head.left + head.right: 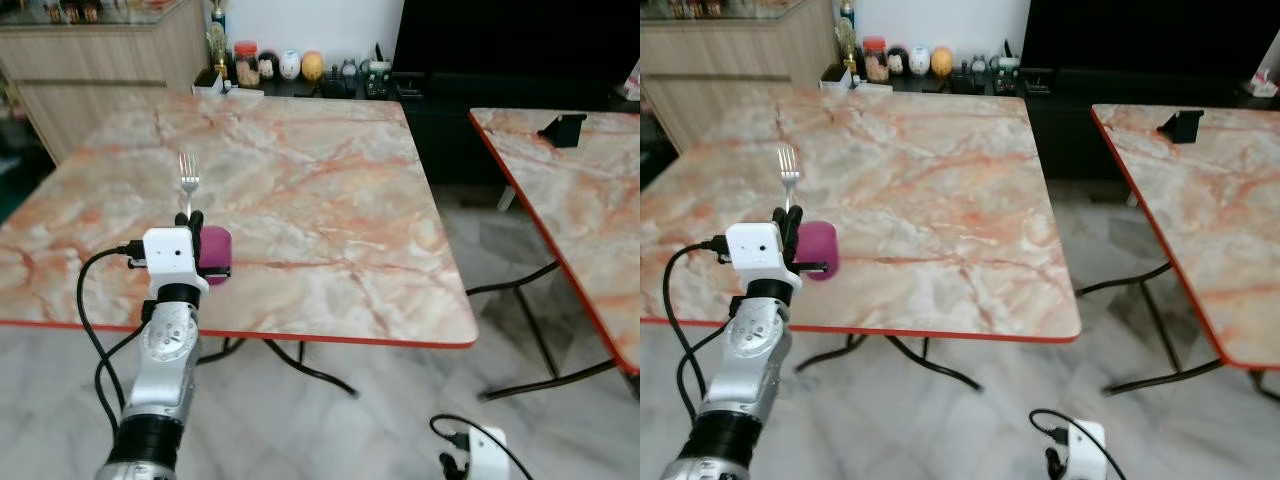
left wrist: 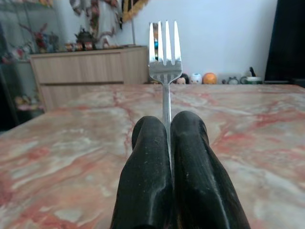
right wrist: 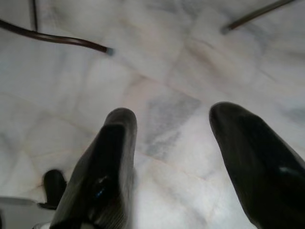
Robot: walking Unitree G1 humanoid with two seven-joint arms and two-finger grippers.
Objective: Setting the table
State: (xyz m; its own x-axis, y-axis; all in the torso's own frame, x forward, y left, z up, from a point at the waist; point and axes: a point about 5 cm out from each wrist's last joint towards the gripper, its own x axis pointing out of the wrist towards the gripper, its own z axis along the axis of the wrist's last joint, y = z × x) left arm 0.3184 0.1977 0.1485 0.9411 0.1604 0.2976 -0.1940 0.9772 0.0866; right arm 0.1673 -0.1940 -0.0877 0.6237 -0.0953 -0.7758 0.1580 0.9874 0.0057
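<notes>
My left gripper (image 1: pixel 190 217) is shut on a silver fork (image 1: pixel 188 180), held over the near left part of the marble table (image 1: pixel 330 200) with its tines pointing away from me. The left wrist view has the fork (image 2: pixel 165 57) sticking out between the closed black fingers (image 2: pixel 147 176). A purple cup (image 1: pixel 216 252) sits on the table just right of my left wrist, near the front edge. My right gripper (image 3: pixel 176 143) hangs low by my side, open, over the pale marble floor.
A second marble table (image 1: pixel 570 190) with a black phone stand (image 1: pixel 562 128) stands to the right, with a gap of floor between. Jars and small ornaments (image 1: pixel 280 66) line the far edge by a wooden cabinet (image 1: pixel 90 60). Black table legs (image 1: pixel 310 370) cross underneath.
</notes>
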